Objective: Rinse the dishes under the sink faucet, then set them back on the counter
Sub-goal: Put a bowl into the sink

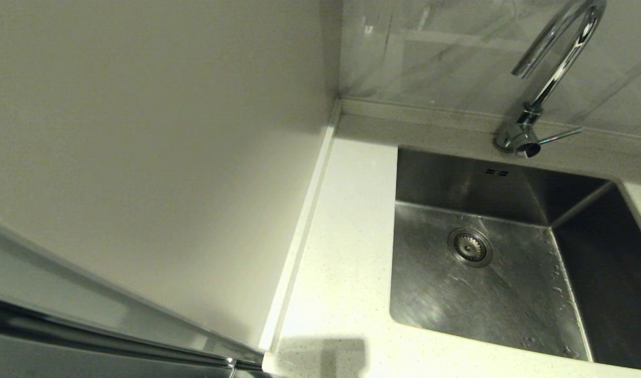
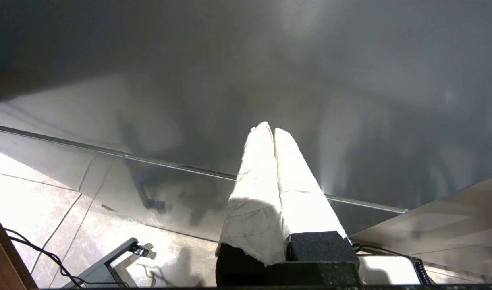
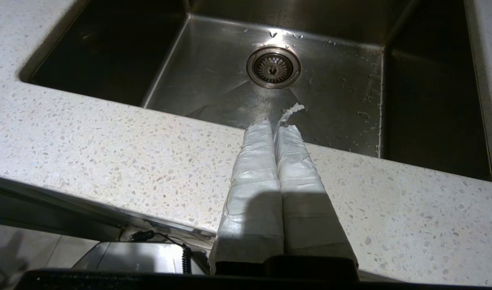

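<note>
The steel sink (image 1: pixel 509 294) lies empty at the right of the head view, its round drain strainer (image 1: pixel 470 247) wet with drops around it. The chrome gooseneck faucet (image 1: pixel 556 63) rises behind it, with a thin side lever (image 1: pixel 559 136). No dishes are in view. My right gripper (image 3: pixel 275 128) is shut with nothing in it, its white-wrapped fingers over the counter's front strip (image 3: pixel 108 153), pointing at the sink (image 3: pixel 229 80) and its strainer (image 3: pixel 273 67). My left gripper (image 2: pixel 270 131) is shut and empty, down beside a grey panel, away from the counter. Neither arm shows in the head view.
The speckled counter (image 1: pixel 346 252) runs left of the sink up to a plain beige wall panel (image 1: pixel 152 147). A glossy tiled backsplash (image 1: pixel 446 58) stands behind the faucet. Below the left gripper are floor tiles (image 2: pixel 36 201) and black cables (image 2: pixel 40 253).
</note>
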{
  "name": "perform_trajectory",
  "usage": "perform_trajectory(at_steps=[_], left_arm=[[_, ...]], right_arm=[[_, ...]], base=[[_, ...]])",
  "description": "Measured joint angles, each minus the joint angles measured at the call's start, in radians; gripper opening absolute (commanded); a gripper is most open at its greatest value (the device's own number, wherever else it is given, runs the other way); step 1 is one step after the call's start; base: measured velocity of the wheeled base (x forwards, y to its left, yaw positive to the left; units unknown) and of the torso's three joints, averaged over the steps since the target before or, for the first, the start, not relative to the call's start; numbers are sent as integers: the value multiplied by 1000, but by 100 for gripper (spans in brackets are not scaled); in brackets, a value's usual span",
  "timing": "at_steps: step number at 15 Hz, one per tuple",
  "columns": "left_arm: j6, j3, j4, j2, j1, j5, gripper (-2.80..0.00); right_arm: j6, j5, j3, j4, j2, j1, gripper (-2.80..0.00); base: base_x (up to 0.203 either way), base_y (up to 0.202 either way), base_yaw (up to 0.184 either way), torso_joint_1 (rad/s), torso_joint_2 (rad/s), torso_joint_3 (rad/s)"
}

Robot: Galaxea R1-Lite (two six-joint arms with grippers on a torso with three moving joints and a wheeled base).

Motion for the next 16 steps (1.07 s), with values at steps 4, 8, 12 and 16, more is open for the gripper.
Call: perform_trajectory(at_steps=[4,8,12,16], left_arm=[[0,0,0,0,0,0,-280],[0,0,0,0,0,0,-280],[0,0,0,0,0,-1,-280],[0,0,0,0,0,0,-280]], right_arm=[[0,0,-1,1,0,0,-280],[-4,-10,-7,23,0,-1,-280],[-24,-20,-73,67,19,-1,-280],[-20,-52,-311,153,180,0,-280]], base=[[0,0,0,0,0,0],[0,0,0,0,0,0],[0,0,0,0,0,0],[0,0,0,0,0,0]])
